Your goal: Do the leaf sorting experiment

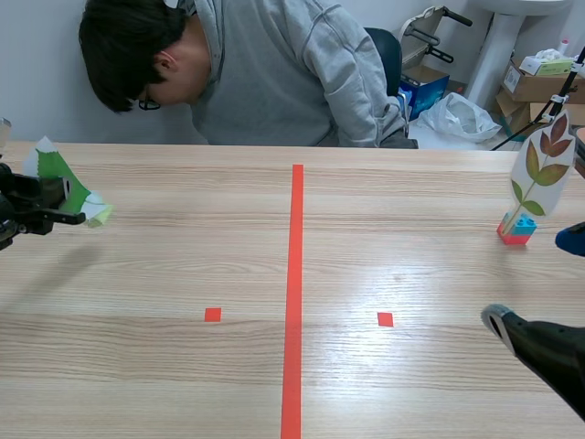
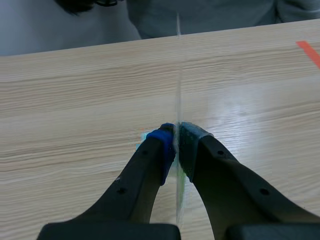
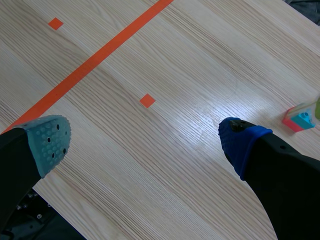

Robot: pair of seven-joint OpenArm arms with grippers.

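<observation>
A tape line ran across the surface from 12 to 6 o'clock, with one tape square at 7 and another tape square at 5. The standing leaf card rose from a block stand at 3 o'clock. At 9 o'clock the left end effector pinched the held leaf card. The right end effector was at 4 o'clock, before the stand. A person sat behind the surface at 12.
</observation>
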